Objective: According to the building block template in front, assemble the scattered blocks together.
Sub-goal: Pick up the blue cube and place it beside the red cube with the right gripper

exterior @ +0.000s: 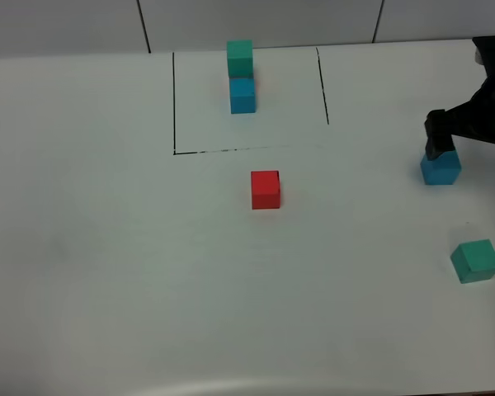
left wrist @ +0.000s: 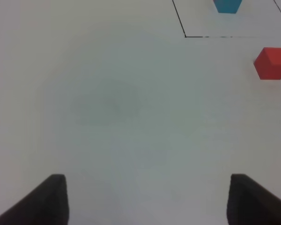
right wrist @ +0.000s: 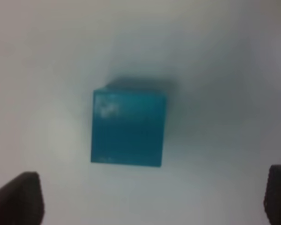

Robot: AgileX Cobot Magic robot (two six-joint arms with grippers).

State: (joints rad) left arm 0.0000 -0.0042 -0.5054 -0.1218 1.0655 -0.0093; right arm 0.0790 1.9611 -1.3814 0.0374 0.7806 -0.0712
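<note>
The building block template [exterior: 241, 78], a teal-green cube joined to a blue cube, stands at the back inside thin black drawn lines; its blue part [left wrist: 227, 5] shows in the left wrist view. The red cube [exterior: 265, 189] lies just in front of the lines and also shows in the left wrist view [left wrist: 271, 63]. The blue cube [exterior: 440, 168] lies at the right. My right gripper [exterior: 440, 144] hangs open directly over it, with the cube [right wrist: 129, 127] between and ahead of the fingers [right wrist: 18, 197]. The teal-green cube [exterior: 476, 261] lies at the front right. My left gripper [left wrist: 150, 199] is open and empty over bare table.
The white table [exterior: 107, 247] carries the black drawn frame [exterior: 174, 99] at the back. A wall rises behind the table. The table's front edge runs along the bottom of the exterior high view.
</note>
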